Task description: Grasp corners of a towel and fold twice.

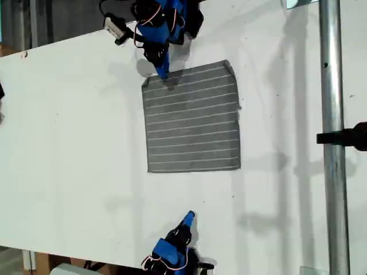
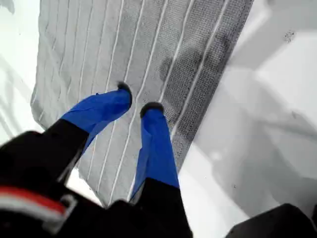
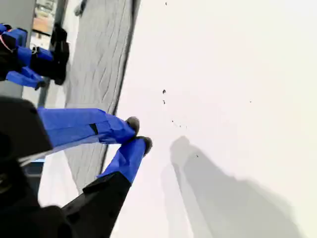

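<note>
The white table (image 1: 74, 143) is bare across the exterior view's left half. Toward the middle lies the towel (image 1: 192, 117), a dark grey cloth with thin white stripes, spread flat in a single layer and turned slightly out of square with the table edges. At the top of that view the first end effector (image 1: 163, 73) reaches down from its blue and black arm and sits over the towel's upper corner on the exterior view's left (image 1: 147, 82), close to the towel's top edge. In the first wrist view this end effector (image 2: 137, 101) has its two blue fingers (image 2: 154, 144) parted by a narrow gap, with the dark tips low over the striped fabric (image 2: 198, 59) near its edge; nothing is caught between them, and whether the tips press on the cloth cannot be told. At the bottom of the exterior view the second end effector (image 1: 189, 216) points up from its arm, over bare table and well apart from the towel's lower edge. In the second wrist view its fingertips (image 3: 132, 122) are almost together, with only a sliver of gap, and grasp nothing; the towel (image 3: 99, 64) lies beyond them. On the exterior view's right, a metal pole (image 1: 332, 137) runs from top to bottom, with a black clamp (image 1: 347, 137) on it.
</note>
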### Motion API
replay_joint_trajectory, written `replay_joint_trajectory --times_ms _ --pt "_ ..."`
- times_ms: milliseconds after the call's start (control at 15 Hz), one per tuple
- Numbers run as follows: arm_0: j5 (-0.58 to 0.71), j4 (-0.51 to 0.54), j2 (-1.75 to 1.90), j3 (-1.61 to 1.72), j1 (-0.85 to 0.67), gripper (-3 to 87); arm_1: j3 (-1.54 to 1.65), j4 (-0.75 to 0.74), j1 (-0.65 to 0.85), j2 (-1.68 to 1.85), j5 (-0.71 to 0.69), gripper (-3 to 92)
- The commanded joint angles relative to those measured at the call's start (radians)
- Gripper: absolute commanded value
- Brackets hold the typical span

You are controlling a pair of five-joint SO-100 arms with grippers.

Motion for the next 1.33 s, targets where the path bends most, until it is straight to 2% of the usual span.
replay_joint_trajectory --times_ms 0,267,400,600,733,1000,1133,1200,1267 --pt "-0.565 -0.015 0.006 0.009 -0.241 -2.8 -0.011 -0.123 -0.267 -0.008 -0.021 -0.2" --pt "-0.568 -0.015 0.006 0.009 -0.245 -2.8 -0.063 -0.126 -0.273 -0.061 -0.075 -0.2" --pt "-0.568 -0.015 0.006 0.009 -0.245 -2.8 -0.138 -0.115 -0.279 -0.127 -0.144 -0.2" --pt "-0.568 -0.015 0.006 0.009 -0.247 -2.8 -0.391 -0.083 -0.344 -0.416 -0.244 -0.2" --pt "-0.568 -0.015 0.006 0.009 -0.249 -2.8 -0.657 0.035 -0.422 -0.687 -0.327 -0.2" --pt "-0.569 -0.015 0.006 0.009 -0.247 -2.8 -1.031 0.305 -0.635 -1.040 -0.337 -0.2" --pt "-0.572 -0.015 0.006 0.009 -0.247 -2.8 -1.134 0.351 -0.750 -1.132 -0.337 0.1" --pt "-0.574 -0.015 0.006 0.009 -0.247 -2.8 -1.163 0.357 -0.785 -1.144 -0.336 2.9" --pt "-0.575 -0.015 0.006 0.009 -0.247 -2.8 -1.178 0.379 -0.810 -1.155 -0.301 16.5"
